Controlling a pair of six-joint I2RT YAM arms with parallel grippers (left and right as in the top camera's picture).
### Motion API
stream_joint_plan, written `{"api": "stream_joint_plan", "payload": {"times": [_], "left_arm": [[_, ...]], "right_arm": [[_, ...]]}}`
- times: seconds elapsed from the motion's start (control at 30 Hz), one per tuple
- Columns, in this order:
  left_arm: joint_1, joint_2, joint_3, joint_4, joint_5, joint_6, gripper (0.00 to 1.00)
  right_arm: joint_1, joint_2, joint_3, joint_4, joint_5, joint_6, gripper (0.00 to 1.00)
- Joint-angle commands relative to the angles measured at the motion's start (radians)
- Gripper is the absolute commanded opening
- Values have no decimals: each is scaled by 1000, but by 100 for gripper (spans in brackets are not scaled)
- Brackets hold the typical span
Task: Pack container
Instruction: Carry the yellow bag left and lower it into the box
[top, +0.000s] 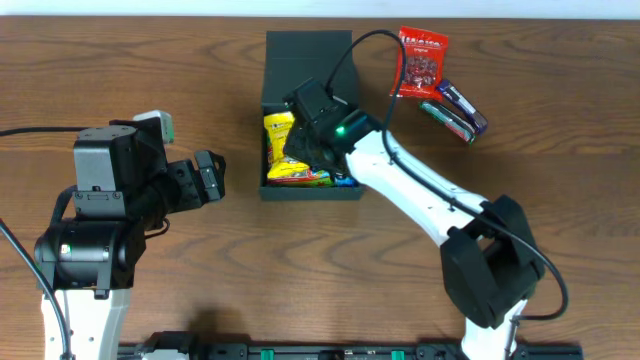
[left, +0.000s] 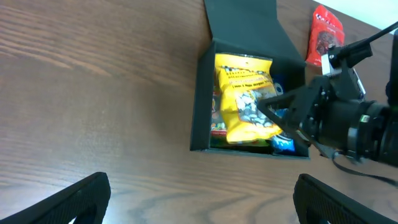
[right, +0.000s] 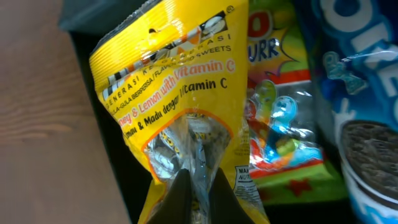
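the container (top: 305, 60) sits at the back middle of the table (top: 150, 60), flap lid open at its far side, holding a yellow sweet packet (top: 280, 135), a gummy packet (right: 280, 130) and a blue biscuit packet (right: 357, 93). the right gripper (right: 198, 186) reaches into it, fingers pinched on the yellow sweet packet. the left gripper (top: 212, 175) hovers well left of the box, fingers spread apart and holding nothing, while a red packet (top: 420, 62) and a dark blue packet (top: 460, 110) lie just right of it

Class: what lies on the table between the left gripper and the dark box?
Only bare wooden table lies between the left gripper and the container, clearest in the overhead view.
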Motion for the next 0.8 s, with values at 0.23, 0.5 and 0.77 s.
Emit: {"api": "stream_joint_plan", "payload": {"times": [0.23, 0.5, 0.77], "left_arm": [[-3, -6, 25, -2, -7, 11, 95], [-3, -6, 25, -1, -7, 11, 95], [-3, -6, 25, 2, -7, 11, 95]], "right_arm": [[2, -30, 16, 26, 116, -150, 99], [-59, -55, 27, -27, -137, -418, 1], [-32, 59, 3, -18, -192, -526, 1]]}}
